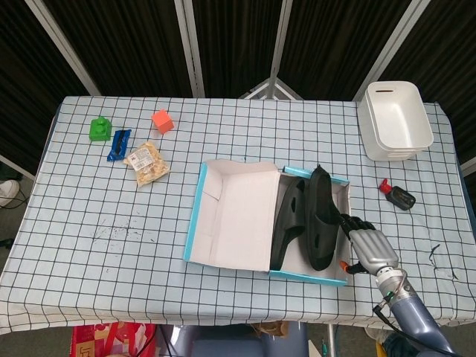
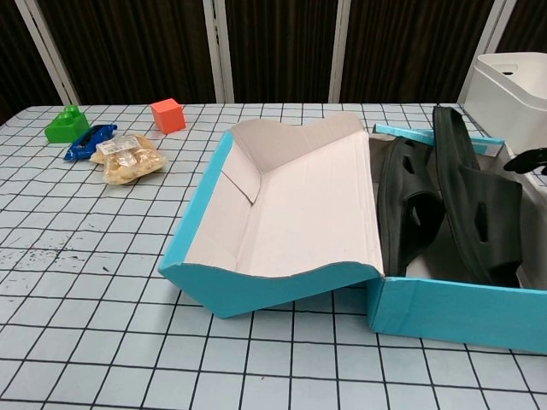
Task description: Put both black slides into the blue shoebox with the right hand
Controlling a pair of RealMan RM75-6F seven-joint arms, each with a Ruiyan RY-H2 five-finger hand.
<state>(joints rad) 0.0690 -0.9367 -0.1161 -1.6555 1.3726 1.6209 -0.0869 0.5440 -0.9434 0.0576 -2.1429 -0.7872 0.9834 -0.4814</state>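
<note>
The blue shoebox (image 1: 194, 223) stands open in the middle of the table, its white-lined lid (image 1: 236, 216) folded out to the left. Both black slides lie inside it, leaning on edge: one on the left (image 1: 288, 222) and one on the right (image 1: 321, 220). The chest view shows them the same way, left slide (image 2: 408, 213) and right slide (image 2: 479, 218), behind the box's front wall (image 2: 453, 303). My right hand (image 1: 370, 249) sits just outside the box's right wall, fingers spread and holding nothing; only its dark fingertips (image 2: 530, 160) show in the chest view. The left hand is out of sight.
A white bin (image 1: 394, 119) stands at the back right, with a small red and black object (image 1: 396, 195) in front of it. At the back left are an orange cube (image 1: 162, 120), a green block (image 1: 100, 129), a blue item (image 1: 118, 144) and a snack bag (image 1: 146, 163).
</note>
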